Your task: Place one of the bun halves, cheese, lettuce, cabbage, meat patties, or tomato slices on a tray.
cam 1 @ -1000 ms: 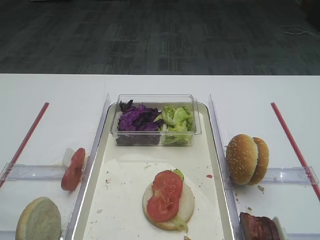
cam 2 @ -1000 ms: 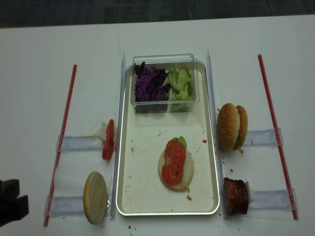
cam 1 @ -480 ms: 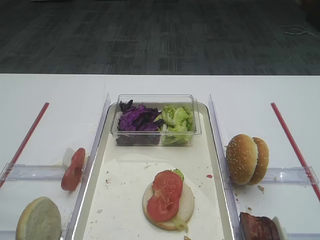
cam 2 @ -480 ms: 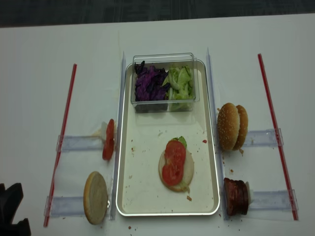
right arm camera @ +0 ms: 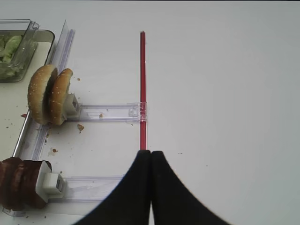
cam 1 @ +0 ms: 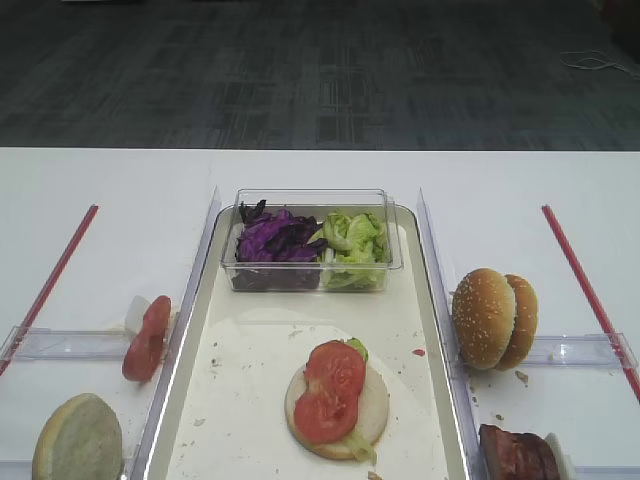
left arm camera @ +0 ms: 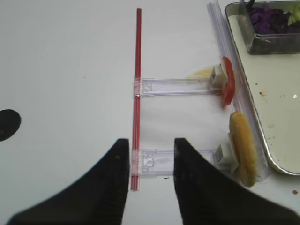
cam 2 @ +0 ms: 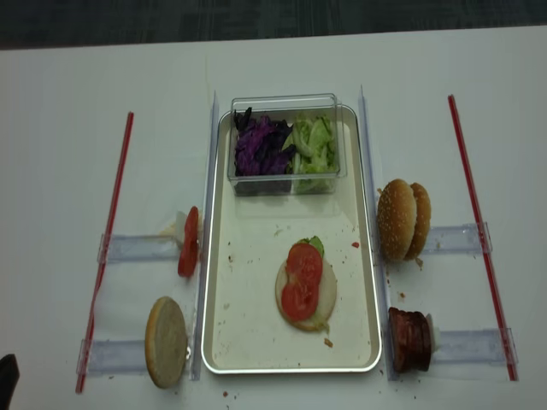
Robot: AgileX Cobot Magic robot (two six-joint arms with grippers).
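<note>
White tabletop filled every view, with dark floor beyond its far edge. At the far left the left gripper (left arm camera: 151, 180) hung with its jaws parted and nothing between them, over a clear plastic rail (left arm camera: 173, 160) that crossed a red strip (left arm camera: 136, 93). Ahead and to its right, a spare tomato slice (left arm camera: 228, 86) stood on edge at the end of the farther rail, and a pale bun half (left arm camera: 243, 147) stood on edge at the end of the nearer one, both long axes running away from the camera, just beside the tray (cam 1: 196, 400). On the tray's floor lay a flat bun half (cam 1: 375, 405) carrying lettuce and two overlapping tomato slices (cam 1: 328, 392), with a clear tub (cam 1: 312, 240) of purple cabbage (cam 1: 275, 238) and lettuce (cam 1: 352, 238) at the far end. Right of the tray stood two sesame bun halves (right arm camera: 49, 94) and, nearer, the meat patties (right arm camera: 18, 183), each upright in a holder. The right gripper (right arm camera: 150, 161) had its jaws pressed together, empty. The patties lay to its left and close, so the right arm seemed better placed for that layer.
</note>
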